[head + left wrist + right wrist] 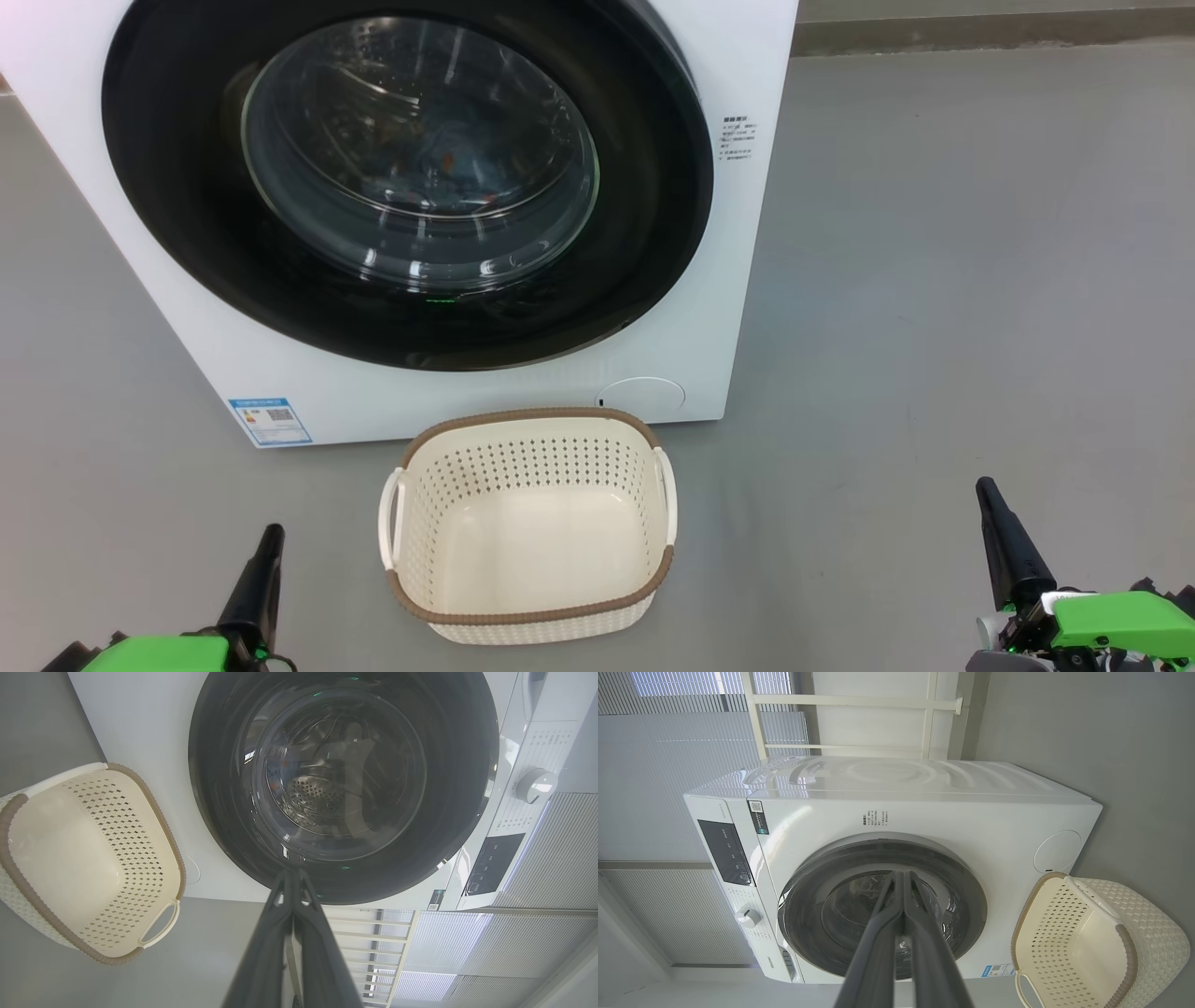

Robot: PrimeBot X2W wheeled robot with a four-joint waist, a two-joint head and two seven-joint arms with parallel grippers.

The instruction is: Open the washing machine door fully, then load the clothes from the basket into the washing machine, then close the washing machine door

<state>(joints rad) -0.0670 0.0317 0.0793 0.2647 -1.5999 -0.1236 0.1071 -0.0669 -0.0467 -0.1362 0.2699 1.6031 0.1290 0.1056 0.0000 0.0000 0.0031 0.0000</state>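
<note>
I had both sets of fingers pressed together: left gripper (271, 537) and right gripper (986, 490) low on either side of the basket (523, 457). It sat on the floor (934, 280) just before the washing machine (747, 280). The washing machine door (168, 187) was shut, with the clothes (448, 168) behind its glass.

The basket (527, 523) sits on the floor (934, 327) before the washing machine (747, 308).
</note>
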